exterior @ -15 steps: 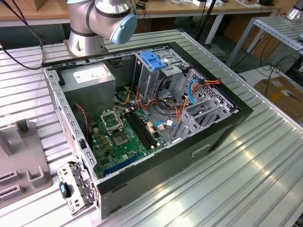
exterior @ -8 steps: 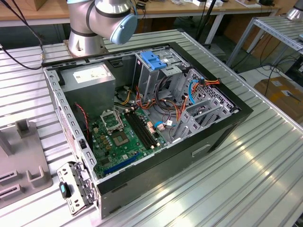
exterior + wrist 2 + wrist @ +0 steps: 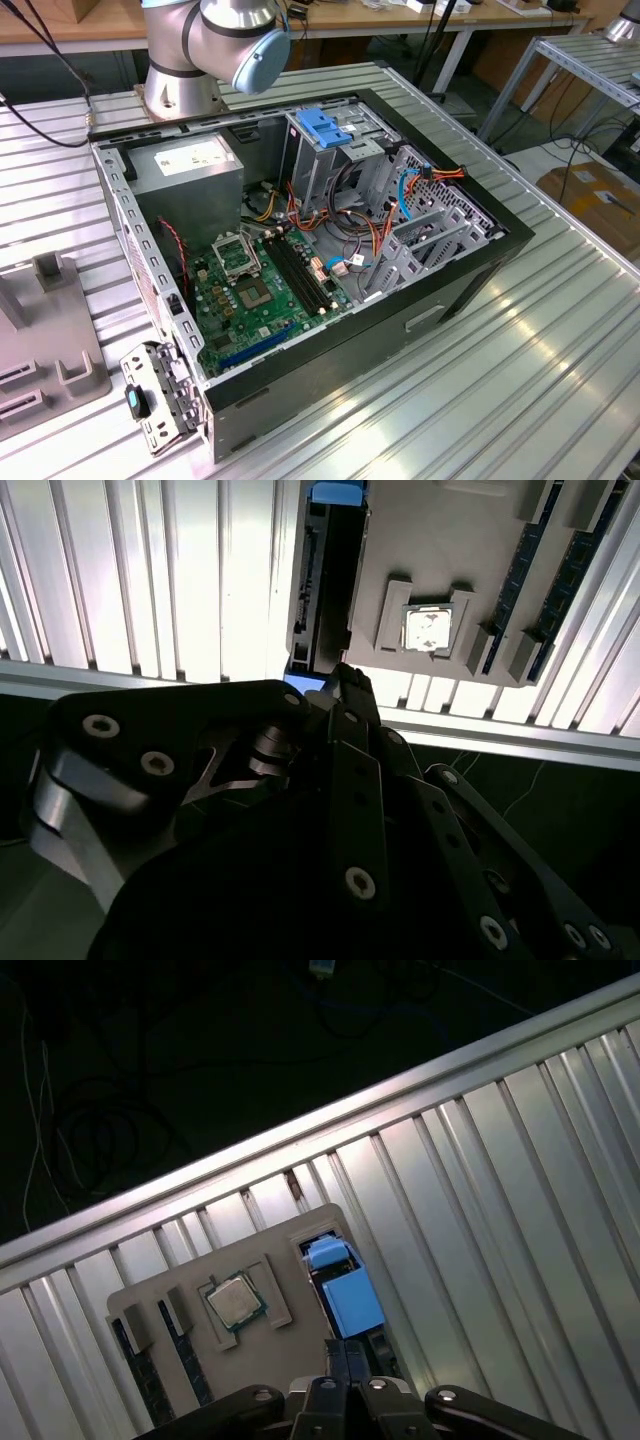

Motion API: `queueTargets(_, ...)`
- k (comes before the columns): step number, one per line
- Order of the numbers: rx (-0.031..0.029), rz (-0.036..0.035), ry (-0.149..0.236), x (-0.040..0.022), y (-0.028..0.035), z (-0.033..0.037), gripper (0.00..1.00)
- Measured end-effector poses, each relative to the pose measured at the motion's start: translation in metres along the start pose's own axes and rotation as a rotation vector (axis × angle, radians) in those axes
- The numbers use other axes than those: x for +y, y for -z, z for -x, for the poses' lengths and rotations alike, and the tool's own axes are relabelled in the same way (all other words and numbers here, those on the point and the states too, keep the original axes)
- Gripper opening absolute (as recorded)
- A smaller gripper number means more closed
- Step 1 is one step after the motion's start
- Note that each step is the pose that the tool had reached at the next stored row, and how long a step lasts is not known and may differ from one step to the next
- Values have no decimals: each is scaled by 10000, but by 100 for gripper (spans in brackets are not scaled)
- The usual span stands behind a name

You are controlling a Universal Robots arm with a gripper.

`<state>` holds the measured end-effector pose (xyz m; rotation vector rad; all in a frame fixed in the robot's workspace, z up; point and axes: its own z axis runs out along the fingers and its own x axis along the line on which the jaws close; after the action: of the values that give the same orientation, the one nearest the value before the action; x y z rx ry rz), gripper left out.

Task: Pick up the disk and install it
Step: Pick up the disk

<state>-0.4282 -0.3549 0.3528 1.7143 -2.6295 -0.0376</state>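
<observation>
Hovers over the disk (image 3: pixel 342 1295) in the grey tray (image 3: pixel 250 1260), hand (image 3: pixel 347 1360) pinched together; risks jabbing its edge, not gripping.

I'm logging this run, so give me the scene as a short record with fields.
disk: dark hard drive in a bright blue plastic carrier, on edge in the holder's slot
gripper: black, close over the disk's end, jaws apparently shut, not gripping it
holder: flat grey plastic tray, also carrying a square processor chip
case: black computer tower, open, on ribbed metal table
</observation>
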Motion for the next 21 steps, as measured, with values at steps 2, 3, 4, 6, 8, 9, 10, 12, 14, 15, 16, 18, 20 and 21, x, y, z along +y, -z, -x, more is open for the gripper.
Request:
queueTargets(2, 0, 0, 9, 0, 0, 0, 11)
queueTargets(3, 0, 1, 10, 0, 0, 0, 11)
queueTargets(4, 1, 1, 12, 0, 0, 0, 11)
queueTargets(6, 0, 0, 13, 0, 0, 0, 11)
queueTargets(8, 1, 0, 15, 0, 0, 0, 11)
queueTargets(9, 1, 1, 16, 0, 0, 0, 11)
queueTargets(10, 1, 1, 16, 0, 0, 0, 11)
queueTargets(12, 1, 1, 28, 0, 0, 0, 11)
queueTargets(14, 2, 1, 76, 0, 0, 0, 11)
queueTargets(15, 3, 1, 104, 0, 0, 0, 11)
queueTargets(16, 4, 1, 135, 0, 0, 0, 11)
queueTargets(18, 4, 1, 137, 0, 0, 0, 11)
queueTargets(20, 4, 1, 139, 0, 0, 0, 11)
queueTargets(21, 4, 1, 140, 0, 0, 0, 11)
